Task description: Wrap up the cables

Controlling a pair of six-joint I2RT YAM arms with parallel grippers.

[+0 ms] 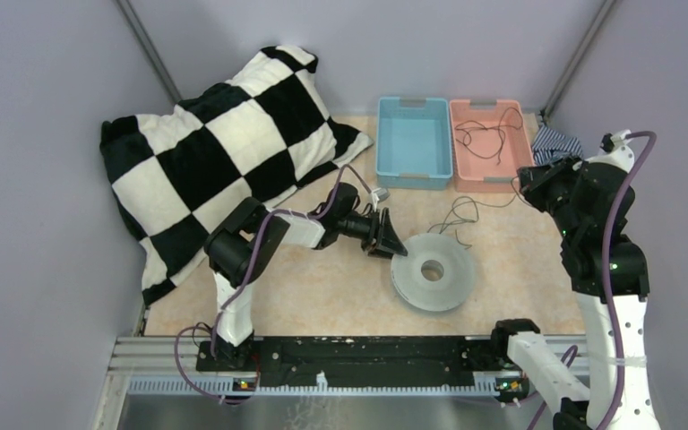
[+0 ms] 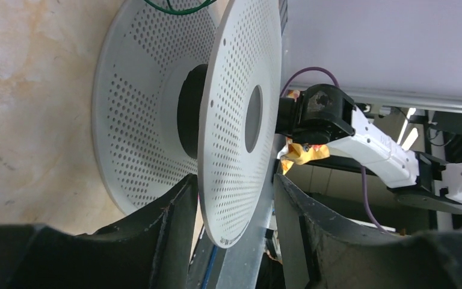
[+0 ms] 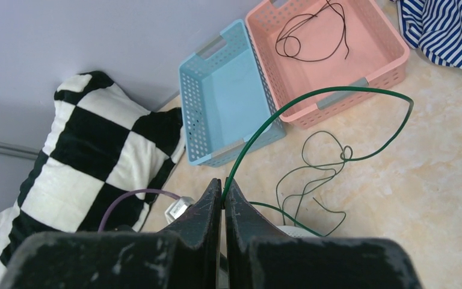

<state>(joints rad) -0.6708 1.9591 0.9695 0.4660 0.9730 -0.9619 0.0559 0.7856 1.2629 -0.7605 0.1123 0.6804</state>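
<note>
One weak hold: right pincer [image 3: 223,188] nips the cable [image 3: 349,88], left pincer [image 2: 236,180] is still closing on the spool [image 2: 228,90] rim; I fear any tug frees the cable.

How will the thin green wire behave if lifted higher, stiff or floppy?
Probably springy, not limp: the green wire holds a free arc from the shut jaws of the right gripper. Likely very light, being so thin. It may tangle: its slack lies in crossed loops on the table.
</note>
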